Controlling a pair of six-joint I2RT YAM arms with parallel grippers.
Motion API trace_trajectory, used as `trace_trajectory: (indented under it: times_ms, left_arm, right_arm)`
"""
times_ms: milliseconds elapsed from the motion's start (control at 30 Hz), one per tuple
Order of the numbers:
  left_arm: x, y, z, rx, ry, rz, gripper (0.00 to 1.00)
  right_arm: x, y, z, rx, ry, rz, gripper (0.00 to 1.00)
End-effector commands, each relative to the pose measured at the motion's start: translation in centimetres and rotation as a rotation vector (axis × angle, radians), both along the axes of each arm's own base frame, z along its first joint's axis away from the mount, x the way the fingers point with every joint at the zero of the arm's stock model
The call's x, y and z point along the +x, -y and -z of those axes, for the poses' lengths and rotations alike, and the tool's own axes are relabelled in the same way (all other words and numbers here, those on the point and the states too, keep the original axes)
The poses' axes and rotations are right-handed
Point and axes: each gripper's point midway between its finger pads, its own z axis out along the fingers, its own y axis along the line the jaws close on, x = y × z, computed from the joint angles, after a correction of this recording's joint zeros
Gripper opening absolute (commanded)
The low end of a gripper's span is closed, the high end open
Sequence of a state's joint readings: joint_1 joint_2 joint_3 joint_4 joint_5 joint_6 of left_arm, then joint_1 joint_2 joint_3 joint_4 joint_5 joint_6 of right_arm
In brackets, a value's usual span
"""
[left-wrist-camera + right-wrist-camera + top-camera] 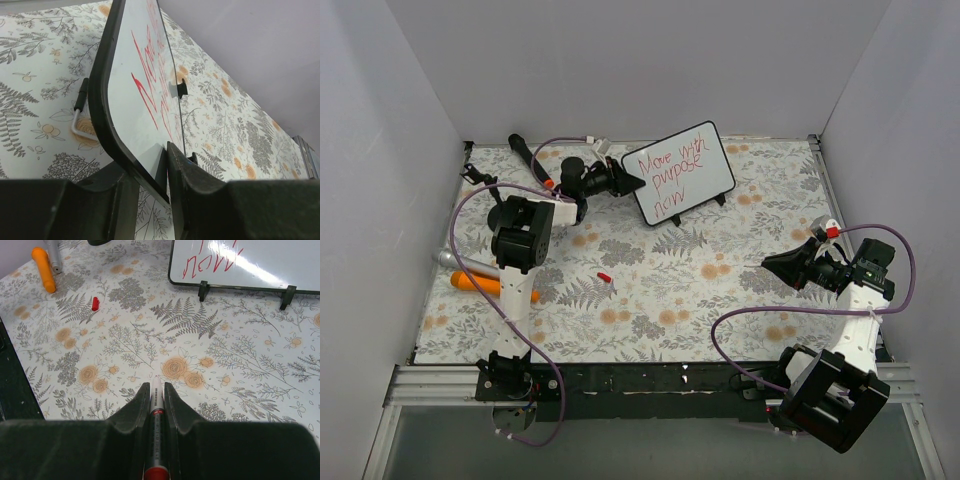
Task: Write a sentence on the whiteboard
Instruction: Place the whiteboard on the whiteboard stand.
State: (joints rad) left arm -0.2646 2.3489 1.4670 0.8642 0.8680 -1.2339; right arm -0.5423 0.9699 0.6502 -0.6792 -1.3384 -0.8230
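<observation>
whiteboard blocks far side, red cap central

Gleamed glossy and smooth on the whiteboard, rimmed in black plastic. Looked matt on the printed counter, smooth plastic on the marker.

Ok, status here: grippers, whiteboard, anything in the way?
Left gripper straddling whiteboard edge, grip unclear. Right gripper shut on marker. Sentence written. Red cap loose mid-table.
</observation>
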Motion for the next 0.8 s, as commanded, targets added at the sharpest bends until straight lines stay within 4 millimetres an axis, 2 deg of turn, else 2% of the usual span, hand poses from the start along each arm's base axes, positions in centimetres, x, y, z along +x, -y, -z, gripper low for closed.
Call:
trace_trajectory:
  times_ms: [0,67,200,400,467,633,667,733,767]
  left_arm:
    - [0.1,-0.5,-2.3,0.029,0.092,-0.024,0.26]
    - [0.0,-0.7,-2.0,0.052,0.104,-0.035,0.27]
    - [-0.2,-1.0,-2.0,0.058,0.115,-0.047,0.35]
    - [-0.2,-1.2,-3.7,0.036,0.136,-0.067,0.48]
    - [-0.2,-1.3,-4.1,0.034,0.142,-0.078,0.59]
    - [-0.6,-1.7,-4.9,0.037,0.148,-0.101,0.74]
    - [-0.7,-1.8,-5.1,0.038,0.152,-0.107,0.83]
    - [-0.7,-2.2,-5.1,0.046,0.146,-0.134,0.87]
    - [-1.0,-2.5,-5.4,0.051,0.143,-0.151,0.96]
  right_arm:
    - [0.1,0.0,-0.9,-0.007,0.038,-0.007,0.01]
    - [0.1,0.0,-0.9,-0.005,0.039,-0.008,0.01]
    - [0.2,0.1,-0.9,-0.006,0.037,-0.007,0.01]
    - [0.1,0.0,-0.9,-0.005,0.038,-0.008,0.01]
    - [0.1,0.0,-0.9,-0.005,0.039,-0.008,0.01]
    - [0.1,0.0,-1.0,-0.005,0.041,-0.009,0.01]
    - [0.1,0.0,-1.0,-0.005,0.041,-0.009,0.01]
    - [0.0,0.0,-1.0,-0.006,0.042,-0.009,0.01]
    - [0.0,-0.1,-1.0,-0.008,0.044,-0.01,0.01]
